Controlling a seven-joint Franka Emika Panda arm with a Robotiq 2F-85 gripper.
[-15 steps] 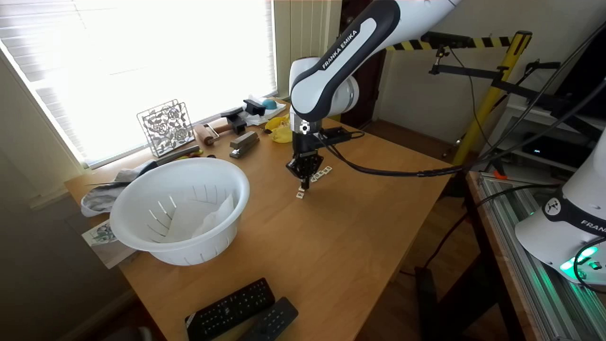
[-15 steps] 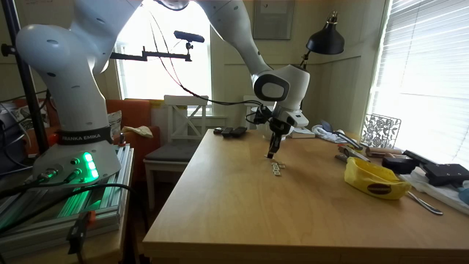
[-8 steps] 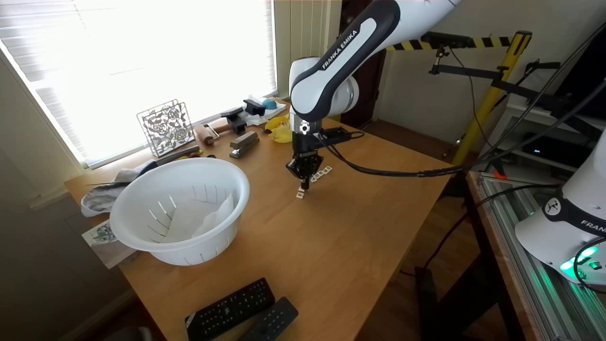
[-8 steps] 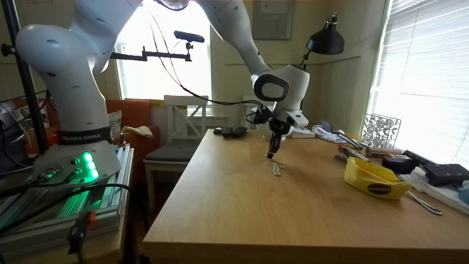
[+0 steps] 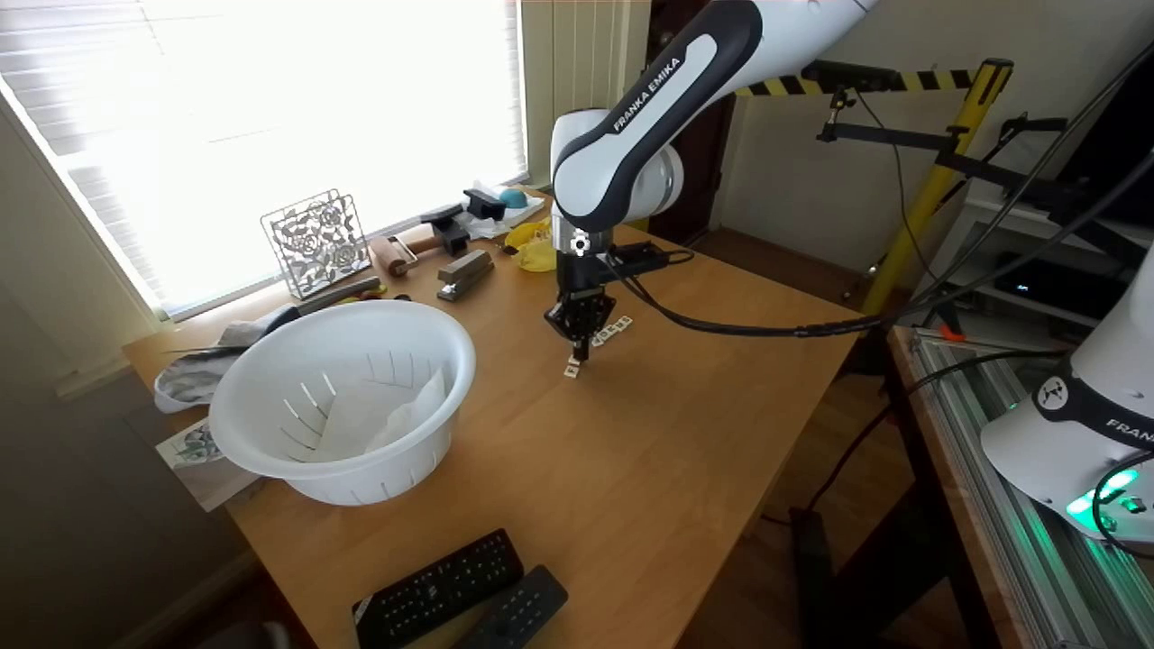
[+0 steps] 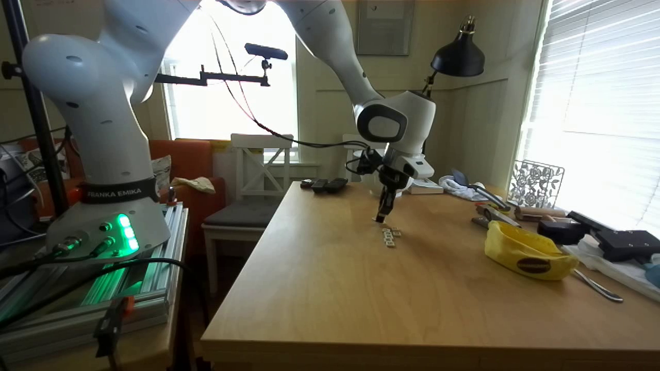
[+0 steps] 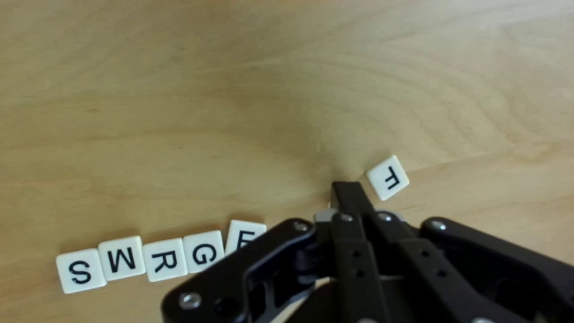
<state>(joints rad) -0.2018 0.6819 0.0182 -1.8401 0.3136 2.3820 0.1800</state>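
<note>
The wooden table [image 5: 649, 451] has a flat tan top. Over it leans the white robot arm [image 5: 694, 99], which comes in from 1 o'clock in an exterior view. There, a big white bowl [image 5: 397, 473] with slits in its side sits on the table, at 9 o'clock from the arm's low end. The black gripper [image 7: 352, 190] points down at the table, and its two fingers are squeezed tight together. At 7 o'clock from it, in an exterior view, lie two black remotes [image 5: 446, 586], and at 10 o'clock is a stapler [image 5: 465, 274]. In the wrist view, a row of white letter tiles [image 7: 165, 264] lies at 8 o'clock from the gripper: S, M, R, G and one partly hidden. A single F tile [image 7: 386, 178] lies just beside the gripper's tip, at 2 o'clock
</note>
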